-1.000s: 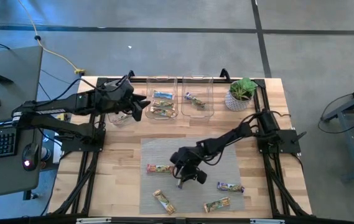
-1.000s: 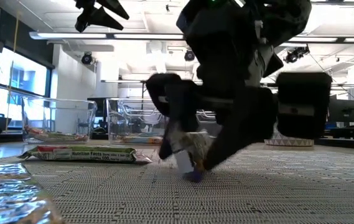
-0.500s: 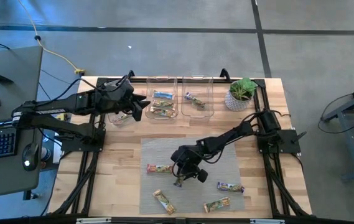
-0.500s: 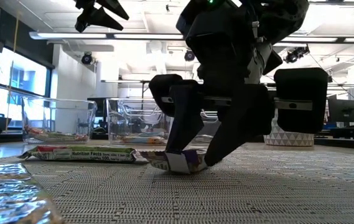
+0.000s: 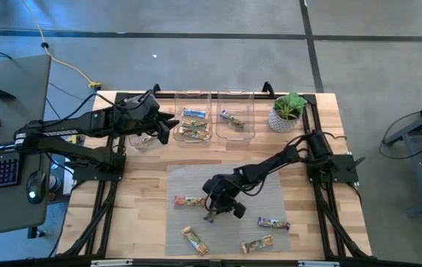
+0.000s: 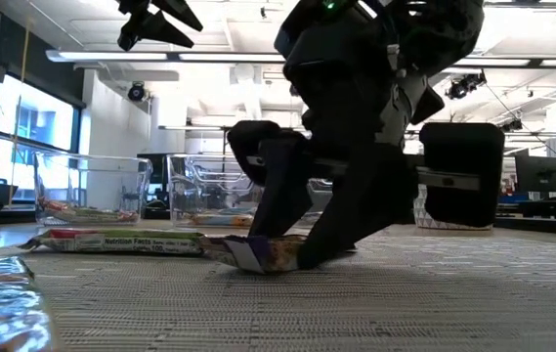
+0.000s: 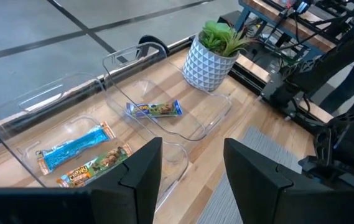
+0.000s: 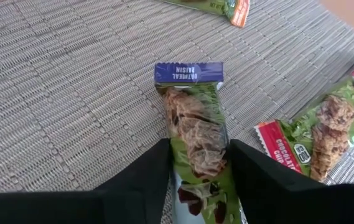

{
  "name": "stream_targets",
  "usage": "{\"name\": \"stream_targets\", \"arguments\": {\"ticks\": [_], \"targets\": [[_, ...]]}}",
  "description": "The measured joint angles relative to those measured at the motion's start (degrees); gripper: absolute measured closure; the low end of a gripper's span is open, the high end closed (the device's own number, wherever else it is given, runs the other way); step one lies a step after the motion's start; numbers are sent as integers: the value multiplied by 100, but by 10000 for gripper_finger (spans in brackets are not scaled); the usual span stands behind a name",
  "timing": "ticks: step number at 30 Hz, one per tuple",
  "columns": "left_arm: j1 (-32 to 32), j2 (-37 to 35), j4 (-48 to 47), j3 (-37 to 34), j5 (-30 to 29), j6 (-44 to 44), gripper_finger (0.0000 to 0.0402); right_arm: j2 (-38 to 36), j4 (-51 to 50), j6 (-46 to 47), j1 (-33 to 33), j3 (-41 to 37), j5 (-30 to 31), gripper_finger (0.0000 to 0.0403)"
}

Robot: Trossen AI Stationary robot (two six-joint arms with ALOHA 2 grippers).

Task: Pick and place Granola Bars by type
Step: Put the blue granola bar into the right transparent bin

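Two arms worked over the table (image 5: 144, 185). On the grey mat (image 5: 270, 182), the right gripper (image 5: 214, 213) was clamped on a purple-ended granola bar (image 8: 192, 118) lying flat. The left gripper (image 7: 189, 180) hung spread apart above the clear bins (image 5: 193, 98).

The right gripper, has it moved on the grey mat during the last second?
Yes. The right gripper, closed on the purple-ended bar, has shifted slightly down toward the mat.
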Motion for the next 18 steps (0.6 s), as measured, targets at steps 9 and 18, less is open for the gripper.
{"name": "stream_targets", "arguments": {"ticks": [9, 18], "targets": [[0, 0, -4, -2, -2, 0, 236, -322, -260, 140, 11, -36, 159, 294], [0, -2, -4, -2, -2, 2, 236, -1842, -1441, -318, 0, -37, 2212, 291]]}}
